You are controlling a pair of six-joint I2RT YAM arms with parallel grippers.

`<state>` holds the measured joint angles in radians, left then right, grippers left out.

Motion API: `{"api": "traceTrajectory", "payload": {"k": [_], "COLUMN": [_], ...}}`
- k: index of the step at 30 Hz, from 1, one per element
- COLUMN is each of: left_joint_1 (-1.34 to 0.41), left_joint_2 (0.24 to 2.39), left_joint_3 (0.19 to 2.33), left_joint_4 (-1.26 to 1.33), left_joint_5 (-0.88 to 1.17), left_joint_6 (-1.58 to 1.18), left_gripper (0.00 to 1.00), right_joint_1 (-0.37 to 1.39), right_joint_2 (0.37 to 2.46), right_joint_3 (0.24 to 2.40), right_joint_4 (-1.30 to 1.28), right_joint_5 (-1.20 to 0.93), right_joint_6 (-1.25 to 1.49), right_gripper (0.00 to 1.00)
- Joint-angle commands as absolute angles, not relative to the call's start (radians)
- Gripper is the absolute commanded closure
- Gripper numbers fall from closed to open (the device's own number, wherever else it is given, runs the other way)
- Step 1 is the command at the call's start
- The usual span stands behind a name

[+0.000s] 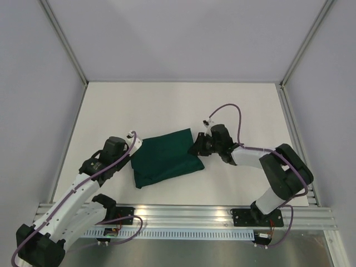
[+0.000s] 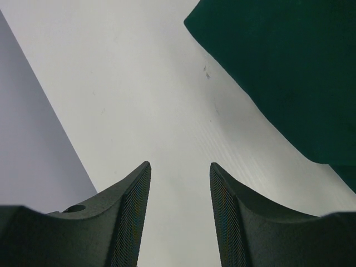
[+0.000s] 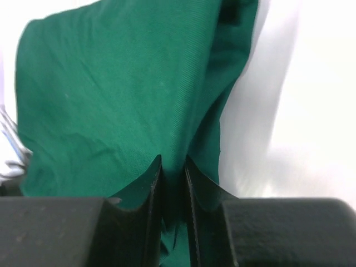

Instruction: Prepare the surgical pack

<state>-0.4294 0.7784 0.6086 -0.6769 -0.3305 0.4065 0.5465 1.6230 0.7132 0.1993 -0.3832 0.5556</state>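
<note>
On table (image 1: 167,105), right claw (image 3: 173,162) pinches green cloth (image 1: 165,157).

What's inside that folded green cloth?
Only green cloth shows, folded over itself on the white table. The right claw pinches a fold at its edge. Anything wrapped inside is covered, so I cannot tell.

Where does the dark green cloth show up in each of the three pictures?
Top view: the green cloth lies in the middle of the white table.
Left wrist view: it is in the upper right corner, beyond the open left gripper.
Right wrist view: it fills the left and centre, with a fold pinched in the right gripper.
Shared landmark: the white table beside the cloth.
</note>
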Motion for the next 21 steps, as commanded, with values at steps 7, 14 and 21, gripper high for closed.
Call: {"api": "traceTrajectory", "payload": {"k": [7, 14, 21], "left_joint_1": [-0.422, -0.422, -0.420], "left_joint_2": [0.772, 0.769, 0.765], "left_joint_3": [0.611, 0.612, 0.614], "left_joint_4": [-0.667, -0.669, -0.663], "left_joint_5": [-0.322, -0.328, -0.333], "left_joint_6": [0.383, 0.380, 0.380], "left_gripper": [0.44, 0.44, 0.44], "right_joint_1": [0.624, 0.716, 0.735], "right_joint_2": [1.600, 1.719, 1.847], "right_joint_3": [0.471, 0.566, 0.784], "right_joint_4": [0.642, 0.693, 0.608], "right_joint_5": [-0.016, 0.236, 0.259], "right_joint_6": [1.043, 1.204, 1.161], "right_gripper": [1.00, 1.00, 1.00]}}
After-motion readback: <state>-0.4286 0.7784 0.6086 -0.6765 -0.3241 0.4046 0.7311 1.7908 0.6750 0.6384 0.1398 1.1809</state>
